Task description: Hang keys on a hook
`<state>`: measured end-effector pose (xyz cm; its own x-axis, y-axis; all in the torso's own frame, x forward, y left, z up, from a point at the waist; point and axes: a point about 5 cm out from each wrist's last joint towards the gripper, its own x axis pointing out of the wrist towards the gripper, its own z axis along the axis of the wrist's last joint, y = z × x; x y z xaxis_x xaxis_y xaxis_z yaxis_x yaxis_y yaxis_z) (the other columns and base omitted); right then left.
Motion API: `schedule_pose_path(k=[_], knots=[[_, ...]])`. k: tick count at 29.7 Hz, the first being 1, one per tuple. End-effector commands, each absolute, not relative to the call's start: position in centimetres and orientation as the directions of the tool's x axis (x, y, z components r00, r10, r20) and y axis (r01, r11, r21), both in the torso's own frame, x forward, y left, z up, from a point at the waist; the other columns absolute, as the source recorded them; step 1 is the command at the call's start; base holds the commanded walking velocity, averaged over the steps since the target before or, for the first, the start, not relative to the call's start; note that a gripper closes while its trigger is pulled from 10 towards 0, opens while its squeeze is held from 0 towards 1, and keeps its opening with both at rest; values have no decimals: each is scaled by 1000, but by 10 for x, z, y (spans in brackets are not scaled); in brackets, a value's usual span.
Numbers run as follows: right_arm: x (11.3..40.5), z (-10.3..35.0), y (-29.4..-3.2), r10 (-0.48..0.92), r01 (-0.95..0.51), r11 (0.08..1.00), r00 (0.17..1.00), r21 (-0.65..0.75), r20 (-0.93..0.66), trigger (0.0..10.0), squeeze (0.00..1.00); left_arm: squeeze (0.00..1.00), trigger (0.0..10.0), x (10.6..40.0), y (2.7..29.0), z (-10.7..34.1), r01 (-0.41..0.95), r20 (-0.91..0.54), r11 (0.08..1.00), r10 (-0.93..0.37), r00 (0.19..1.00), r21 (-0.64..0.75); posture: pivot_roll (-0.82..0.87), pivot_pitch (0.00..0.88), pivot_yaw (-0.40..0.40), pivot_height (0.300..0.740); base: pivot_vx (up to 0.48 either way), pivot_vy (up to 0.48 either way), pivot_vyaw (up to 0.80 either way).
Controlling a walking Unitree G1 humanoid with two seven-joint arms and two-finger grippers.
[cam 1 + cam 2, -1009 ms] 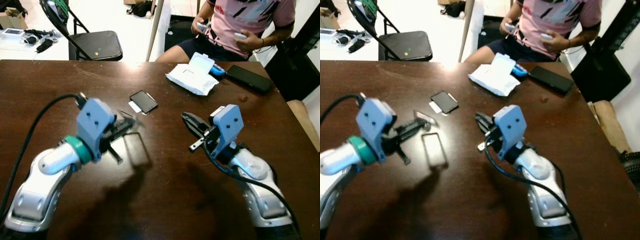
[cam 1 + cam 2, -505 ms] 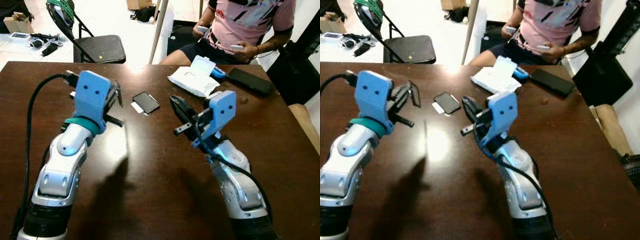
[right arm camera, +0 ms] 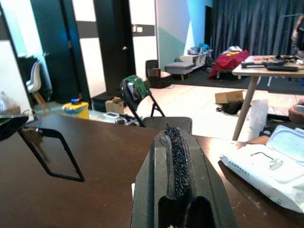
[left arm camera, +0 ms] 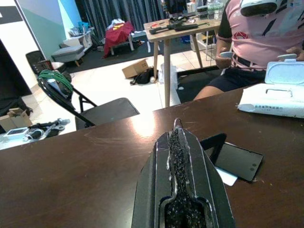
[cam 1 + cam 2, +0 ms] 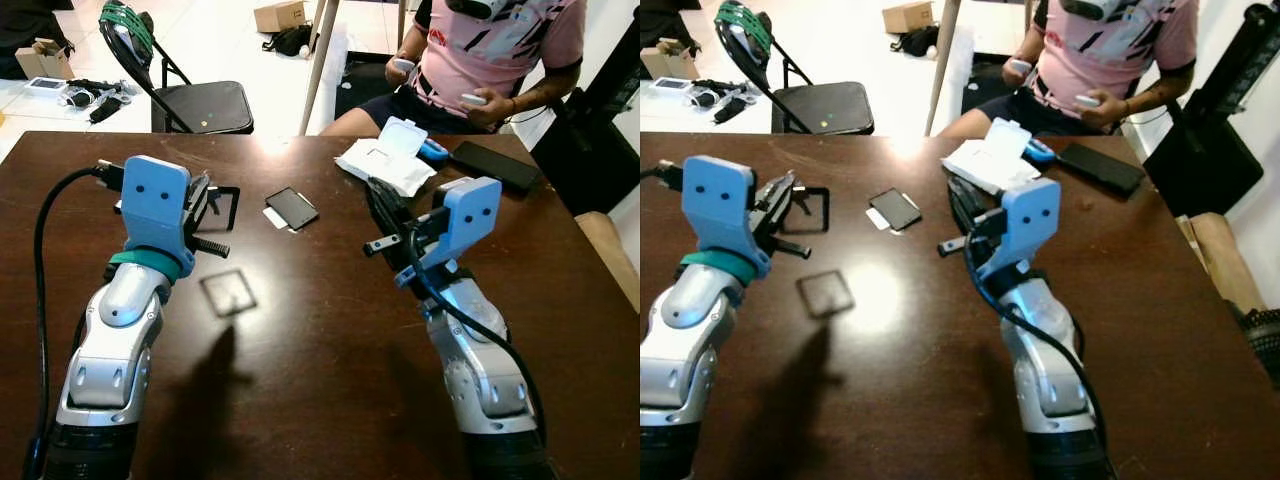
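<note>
My left gripper [image 5: 207, 192] is shut on a thin black square frame [image 5: 224, 207] and holds it in the air above the dark wooden table [image 5: 300, 390]. The frame's square shadow [image 5: 228, 292] falls on the tabletop below. In the right wrist view the frame [image 3: 51, 156] hangs from the left fingertip, with a small brownish piece [image 3: 31, 136] at its top corner. I cannot tell whether that piece is a key. My right gripper [image 5: 376, 192] is shut with nothing in it, raised over the table's middle and pointing toward the far edge.
A black phone [image 5: 292, 207] lies on a white card between the grippers. A white wipes pack [image 5: 385, 160] and a black case [image 5: 497, 165] lie at the far right. A seated person [image 5: 490, 50] holds controllers beyond the table. A folding chair [image 5: 195, 100] stands at the far left.
The head view has shifted. Both arms have risen. The left gripper swung up and to the left with the frame, and the right gripper rose.
</note>
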<state>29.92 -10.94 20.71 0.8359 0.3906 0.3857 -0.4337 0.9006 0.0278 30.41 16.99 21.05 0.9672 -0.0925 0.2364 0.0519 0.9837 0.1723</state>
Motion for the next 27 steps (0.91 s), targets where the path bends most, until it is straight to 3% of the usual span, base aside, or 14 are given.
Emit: schedule_pose_path(k=[1, 5, 27], knots=[[300, 209, -110, 380, -428, 903, 840, 44, 387, 10000, 0, 0, 10000, 305, 170, 210, 45, 240, 984, -86, 967, 171, -32, 0, 72, 740, 0, 0, 0], [302, 209, -110, 378, -424, 905, 843, 40, 383, 10000, 0, 0, 10000, 306, 171, 208, 25, 242, 982, -70, 968, 185, -28, 0, 71, 740, -63, 0, 0], [304, 212, -110, 379, -419, 908, 837, 18, 395, 10000, 0, 0, 10000, 304, 172, 209, 14, 252, 976, -70, 965, 218, -16, 1, 66, 740, -320, 0, 0]])
